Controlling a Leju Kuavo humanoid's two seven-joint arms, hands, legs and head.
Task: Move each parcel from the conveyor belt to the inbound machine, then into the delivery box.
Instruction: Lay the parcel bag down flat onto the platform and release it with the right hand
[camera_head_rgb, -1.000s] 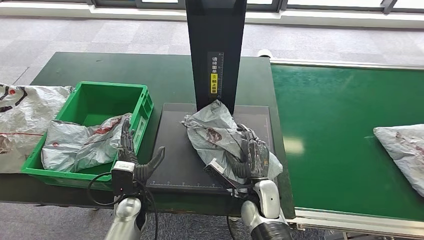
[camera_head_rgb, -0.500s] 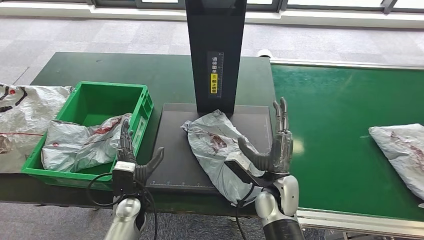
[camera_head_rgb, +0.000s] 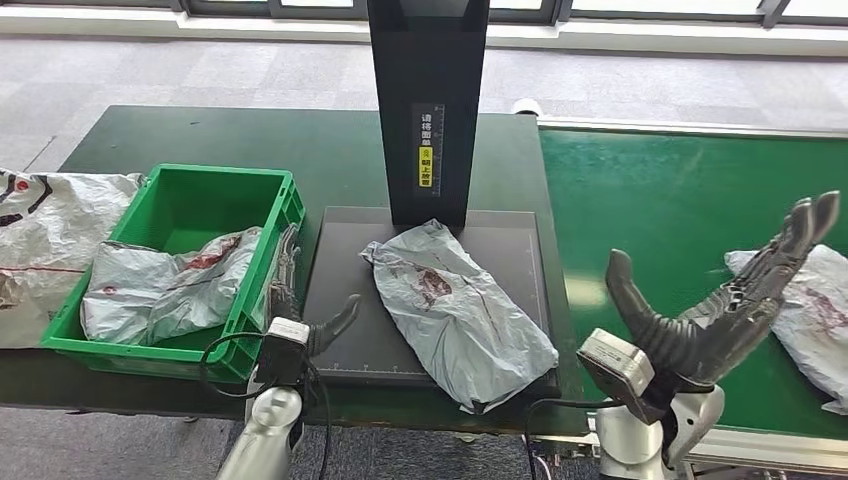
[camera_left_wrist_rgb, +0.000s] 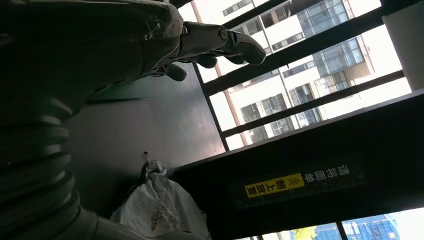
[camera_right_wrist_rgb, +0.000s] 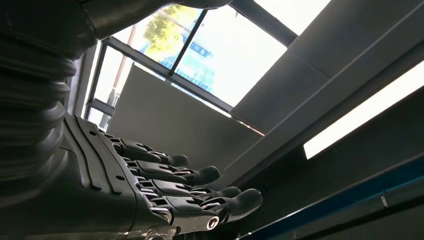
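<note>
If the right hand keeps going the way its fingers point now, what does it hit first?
Probably the grey parcel lying on the green conveyor belt. The right hand is open, its fingertips aimed toward that parcel's near end. Depth is unclear, so it might pass just above it.

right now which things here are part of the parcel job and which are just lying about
Job:
- grey parcel on the inbound machine
- parcel on the conveyor belt
- green delivery box holding a bagged parcel

Lying about:
- white sack on the table's left end

Four parcels (camera_head_rgb: 455, 310) (one green crate (camera_head_rgb: 290, 205))
</note>
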